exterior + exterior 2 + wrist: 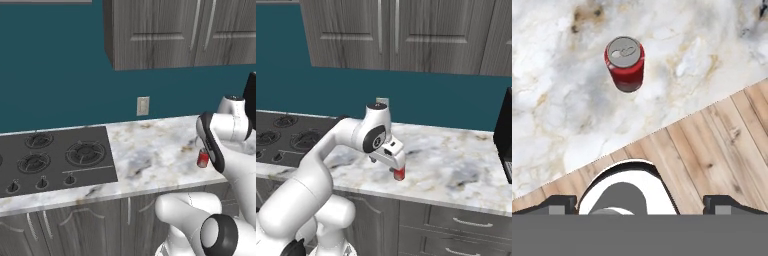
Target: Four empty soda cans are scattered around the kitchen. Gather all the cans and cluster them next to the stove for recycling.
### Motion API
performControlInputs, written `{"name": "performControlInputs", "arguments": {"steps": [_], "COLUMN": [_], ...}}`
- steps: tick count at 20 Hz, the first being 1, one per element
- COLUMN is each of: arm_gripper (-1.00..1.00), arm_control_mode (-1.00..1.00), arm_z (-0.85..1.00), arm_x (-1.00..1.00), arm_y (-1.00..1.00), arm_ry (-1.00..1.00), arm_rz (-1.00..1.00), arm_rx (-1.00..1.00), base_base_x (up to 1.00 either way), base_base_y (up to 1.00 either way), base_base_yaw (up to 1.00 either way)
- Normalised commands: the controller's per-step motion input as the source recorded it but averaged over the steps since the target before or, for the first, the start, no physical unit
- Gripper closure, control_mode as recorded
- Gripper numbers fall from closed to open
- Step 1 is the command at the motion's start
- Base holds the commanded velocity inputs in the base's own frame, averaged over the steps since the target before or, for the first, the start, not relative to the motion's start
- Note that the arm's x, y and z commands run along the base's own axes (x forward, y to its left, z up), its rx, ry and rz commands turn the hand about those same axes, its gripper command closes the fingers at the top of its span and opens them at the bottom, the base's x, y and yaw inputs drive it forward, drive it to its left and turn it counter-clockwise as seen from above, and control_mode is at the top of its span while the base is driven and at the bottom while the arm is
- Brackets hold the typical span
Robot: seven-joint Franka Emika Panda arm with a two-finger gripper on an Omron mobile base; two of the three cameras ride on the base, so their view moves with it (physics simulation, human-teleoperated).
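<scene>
Hovering gripper [640,202], jaws spread wide, empty, above soda can [625,63] upright on marble counter [150,150]; can well apart from stove [50,157], not yet grasped.

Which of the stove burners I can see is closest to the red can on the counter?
The burner at the stove's right edge, next to the bare marble; the other burners sit farther left, away from the soda can.
</scene>
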Motion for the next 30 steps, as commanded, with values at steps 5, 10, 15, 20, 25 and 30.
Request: {"name": "performControlInputs", "arguments": {"steps": [5,10,15,20,25,30], "arm_gripper": [-1.00,-1.00,-1.00,-1.00,-1.00,-1.00], "arm_control_mode": [-1.00,-1.00,-1.00,-1.00,-1.00,-1.00], "arm_z": [-0.15,-0.07,-0.07,-0.09,-0.11,-0.10], "arm_x": [0.14,0.11,0.15,0.20,0.19,0.17], "arm_y": [-0.09,-0.03,-0.02,-0.03,-0.08,-0.09], "arm_ry": [0.00,0.00,0.00,0.00,0.00,0.00], "arm_rz": [0.01,0.03,0.03,0.03,0.01,0.00], "arm_rx": [0.00,0.00,0.00,0.00,0.00,0.00], "base_base_x": [0.00,0.00,0.00,0.00,0.00,0.00], "base_base_y": [0.00,0.00,0.00,0.00,0.00,0.00], "base_base_yaw": [0.00,0.00,0.00,0.00,0.00,0.00]}}
